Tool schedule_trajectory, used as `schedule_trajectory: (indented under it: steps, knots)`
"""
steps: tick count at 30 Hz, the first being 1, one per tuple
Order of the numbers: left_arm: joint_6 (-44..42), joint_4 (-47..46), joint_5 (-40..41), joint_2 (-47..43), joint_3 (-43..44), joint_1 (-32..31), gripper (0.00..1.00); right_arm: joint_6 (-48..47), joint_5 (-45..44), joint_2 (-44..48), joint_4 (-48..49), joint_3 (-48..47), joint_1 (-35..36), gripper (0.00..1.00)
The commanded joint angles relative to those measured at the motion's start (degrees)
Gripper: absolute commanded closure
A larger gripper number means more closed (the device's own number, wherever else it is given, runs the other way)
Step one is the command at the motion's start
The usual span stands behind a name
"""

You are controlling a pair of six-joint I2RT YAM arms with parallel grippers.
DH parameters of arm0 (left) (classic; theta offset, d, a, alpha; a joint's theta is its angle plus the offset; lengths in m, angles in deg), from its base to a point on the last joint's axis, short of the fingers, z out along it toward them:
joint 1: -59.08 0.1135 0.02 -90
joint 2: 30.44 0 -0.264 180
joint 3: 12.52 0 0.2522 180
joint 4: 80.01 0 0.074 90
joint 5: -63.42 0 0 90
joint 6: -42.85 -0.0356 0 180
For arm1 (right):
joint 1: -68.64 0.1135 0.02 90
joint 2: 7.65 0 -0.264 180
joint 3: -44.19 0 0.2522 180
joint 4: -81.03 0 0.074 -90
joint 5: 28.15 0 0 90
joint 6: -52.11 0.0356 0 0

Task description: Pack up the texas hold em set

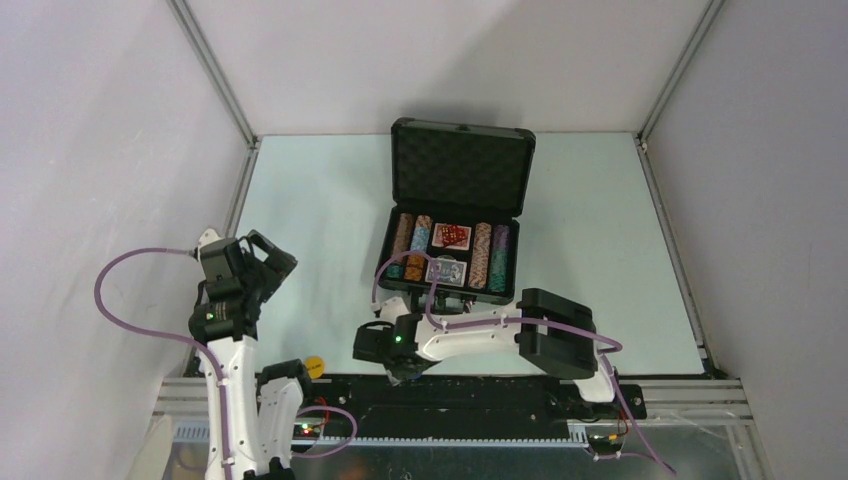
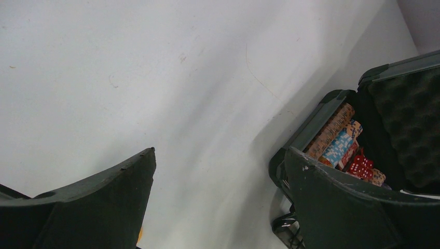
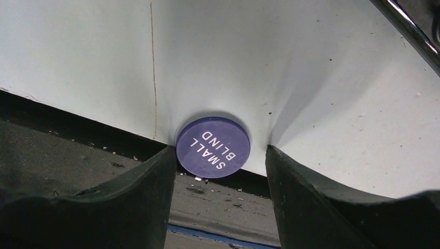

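You had the black case (image 1: 462,170) standing open on the table (image 1: 600,250), its foam-lined lid upright at the back. Inside its tray, rows of striped chips (image 1: 482,255) ran front to back. The red dice (image 1: 452,236) sat between those rows toward the lid, and a card deck (image 1: 446,272) lay just nearer than the dice.

Your right gripper (image 3: 220,155) was low in front of the case's near wall, jaws apart and straddling the purple "SMALL BLIND" button (image 3: 213,147). That button lay flat outside the case, at the table's near edge. One finger (image 3: 129,197) looked to be just against its rim, while the other stood clear of it, so nothing was clamped.

Your left gripper (image 2: 220,153) hung to the left of the case with its jaws spread wide and holding nothing. A round yellow button (image 1: 313,366) lay nearer than the case and off to its left.
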Motion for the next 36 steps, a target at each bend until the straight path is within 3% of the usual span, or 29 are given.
schedule_trajectory:
  steps: [1,8,10,19,31,36]
  knots:
    - [-0.85,-1.79,-0.54,-0.26,-0.41,-0.18,0.02,0.91,0.49,-1.39,-0.38,-0.37,0.35,0.36]
    - [-0.83,-1.77,-0.38,-0.18,-0.42,-0.16,0.02,0.26,0.83,-1.54,0.06,-0.34,0.38,0.59]
    - [-0.83,-1.81,-0.38,-0.21,-0.41,-0.11,0.02,0.2,0.79,-1.47,0.02,-0.34,0.4,0.61]
    - [-0.76,-1.77,-0.42,0.01,-0.45,-0.16,0.02,-1.61,-0.89,1.72,-0.45,-0.63,-0.76,0.63]
    - [-0.48,-1.84,-0.64,0.3,0.03,-0.17,0.02,-10.7,-3.39,12.13,-0.46,-2.71,-9.77,0.62]
    - [-0.64,-1.83,-0.51,0.47,0.08,-0.21,0.02,-12.52,-1.21,13.92,-0.34,-2.19,-12.17,0.56]
